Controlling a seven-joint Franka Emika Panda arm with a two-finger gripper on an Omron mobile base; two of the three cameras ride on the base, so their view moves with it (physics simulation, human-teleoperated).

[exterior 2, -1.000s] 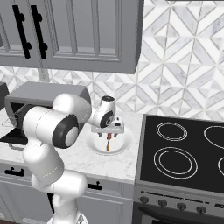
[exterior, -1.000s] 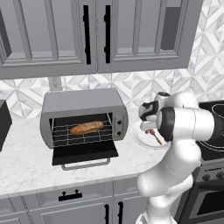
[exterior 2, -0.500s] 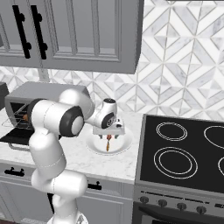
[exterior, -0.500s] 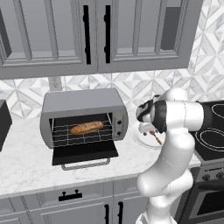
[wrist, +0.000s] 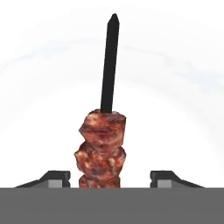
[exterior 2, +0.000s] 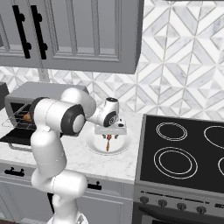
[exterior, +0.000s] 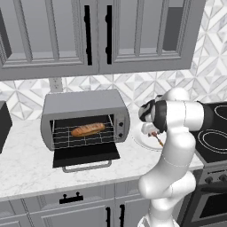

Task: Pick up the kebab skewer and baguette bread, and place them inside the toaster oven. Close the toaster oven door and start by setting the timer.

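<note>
The kebab skewer [wrist: 101, 148] lies on a white plate [exterior 2: 94, 146], its reddish-brown chunks between my fingertips and its dark stick pointing away. My gripper [wrist: 109, 177] is down over the skewer [exterior 2: 108, 142], open, with a gap showing on each side of the meat. From the left base view the gripper [exterior: 150, 131] hangs over the plate [exterior: 141, 141], right of the toaster oven [exterior: 84, 104]. The baguette bread [exterior: 88, 129] rests on the oven's wire rack. The toaster oven door [exterior: 86, 155] is folded down flat onto the counter.
A black stovetop [exterior 2: 183, 153] adjoins the counter just right of the plate. A black box appliance [exterior: 3, 124] stands at the counter's far left. Grey wall cabinets hang above the oven, and a patterned tile wall runs behind.
The hand has sunk lower onto the plate and the elbow has swung. The jaws have narrowed around the skewer. The baguette and the oven door have not moved.
</note>
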